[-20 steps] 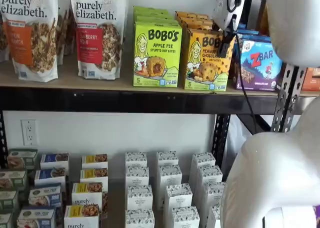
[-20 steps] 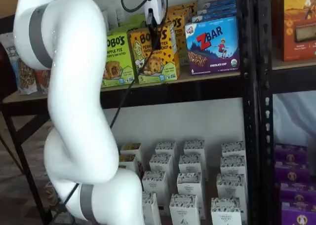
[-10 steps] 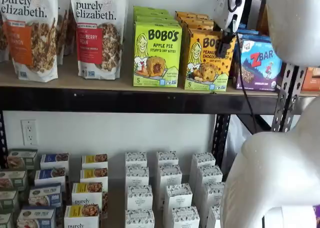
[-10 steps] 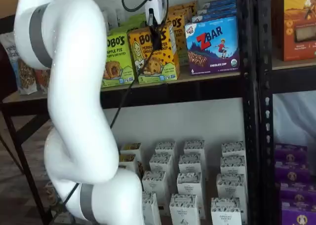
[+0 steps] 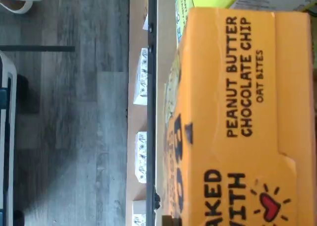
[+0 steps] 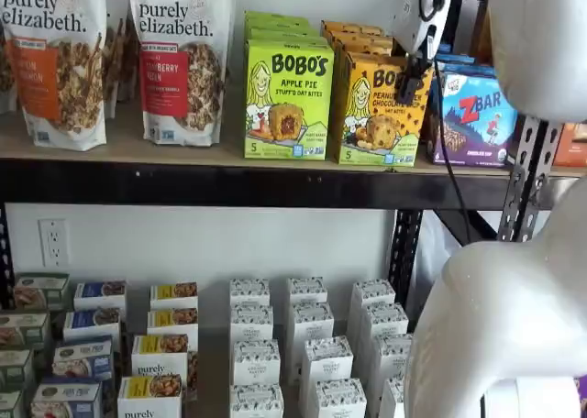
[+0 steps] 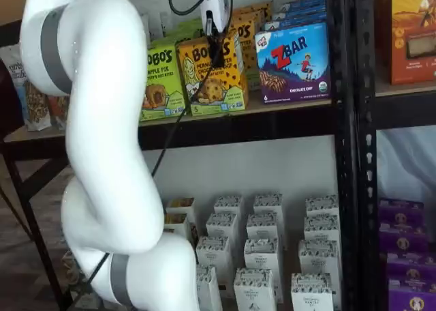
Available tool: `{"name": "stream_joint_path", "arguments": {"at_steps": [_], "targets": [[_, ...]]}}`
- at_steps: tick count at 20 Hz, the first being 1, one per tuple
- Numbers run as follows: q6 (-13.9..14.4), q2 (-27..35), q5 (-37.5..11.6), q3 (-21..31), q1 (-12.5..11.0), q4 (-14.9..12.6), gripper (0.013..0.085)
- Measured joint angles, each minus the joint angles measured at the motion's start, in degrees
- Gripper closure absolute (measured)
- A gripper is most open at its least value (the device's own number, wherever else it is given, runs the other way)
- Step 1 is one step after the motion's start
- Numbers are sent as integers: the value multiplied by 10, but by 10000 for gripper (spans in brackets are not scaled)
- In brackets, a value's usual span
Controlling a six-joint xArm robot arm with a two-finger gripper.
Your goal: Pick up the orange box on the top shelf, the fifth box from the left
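Note:
The orange box [image 6: 376, 115] [image 7: 208, 79] stands upright on the top shelf [image 6: 183, 157] [image 7: 286, 110], at the front of a row of like boxes. My gripper [image 6: 410, 74] [image 7: 216, 50] hangs over the box's top right corner, its white body above the box. One black finger lies against the upper front face; the other is hidden behind the box, so the grip does not show. In the wrist view the box's orange lid [image 5: 237, 112], reading "Peanut Butter Chocolate Chip", fills much of the picture from close by.
A lime-green Bobo's box [image 6: 287, 102] stands close on the orange box's left and a blue-purple ZBar box [image 6: 477, 115] on its right. Granola bags [image 6: 179, 60] stand further left. Small white boxes [image 6: 307, 345] fill the lower shelf. A black cable [image 6: 449, 161] hangs from the gripper.
The gripper has closed further at the orange box's top, and the front finger now lies closer against its face. The box stands where it did.

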Motion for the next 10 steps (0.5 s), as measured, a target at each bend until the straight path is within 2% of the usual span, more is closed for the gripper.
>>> {"name": "stream_joint_path", "arguments": {"at_steps": [3, 4, 7, 10], "targets": [[-1, 0, -1, 0, -1, 2, 490], [-1, -1, -2, 1, -2, 3, 530], [-3, -2, -4, 2, -3, 5, 570], [-3, -3, -4, 3, -4, 6, 650]]}}
